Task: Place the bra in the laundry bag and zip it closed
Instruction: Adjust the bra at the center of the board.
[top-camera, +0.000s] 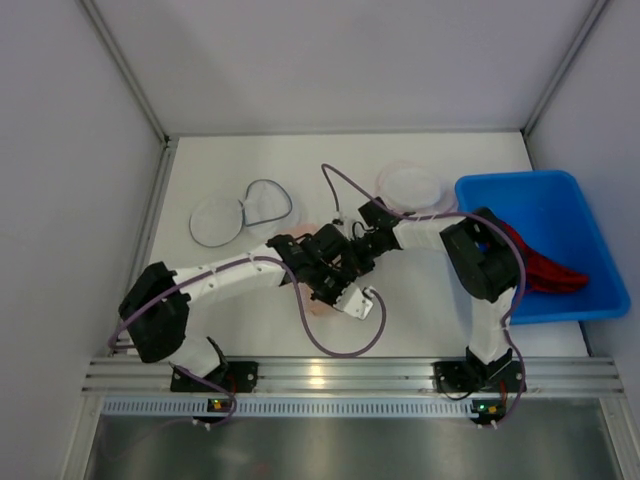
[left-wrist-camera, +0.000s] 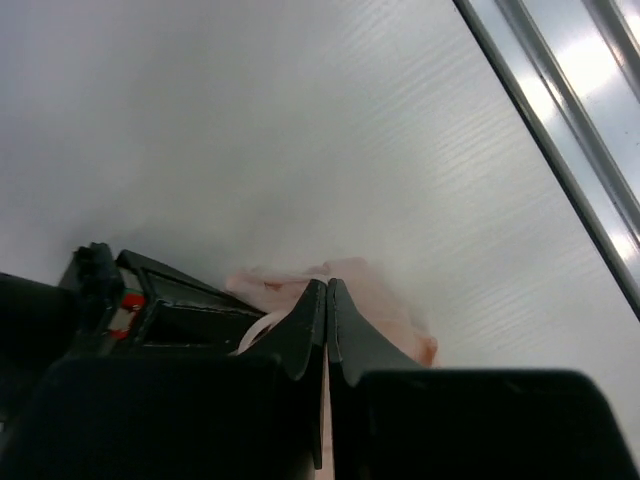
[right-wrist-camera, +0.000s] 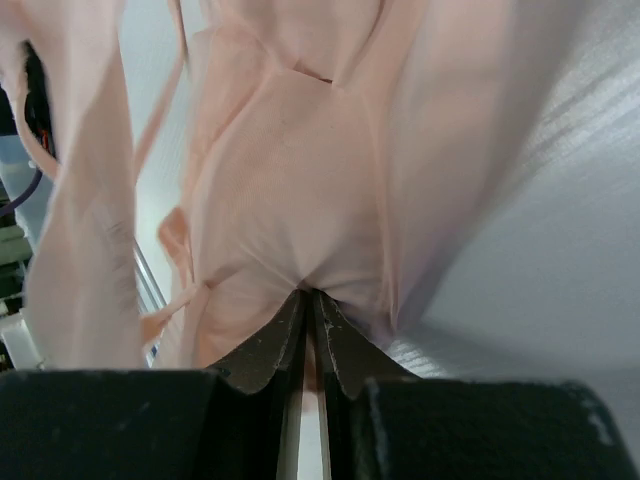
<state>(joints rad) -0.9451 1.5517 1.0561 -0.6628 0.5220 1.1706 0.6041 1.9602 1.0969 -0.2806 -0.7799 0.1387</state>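
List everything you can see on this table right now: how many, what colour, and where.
bra: one, pale pink, centre of the table, where both grippers meet
round mesh discs: two, white; one far left with a dark loop beside it, one far centre next to the bin
bin: one, blue, right side
cloth: one, red, inside the bin
table: one, white
left gripper: one, black, shut at the bra's edge
right gripper: one, black, shut on the bra
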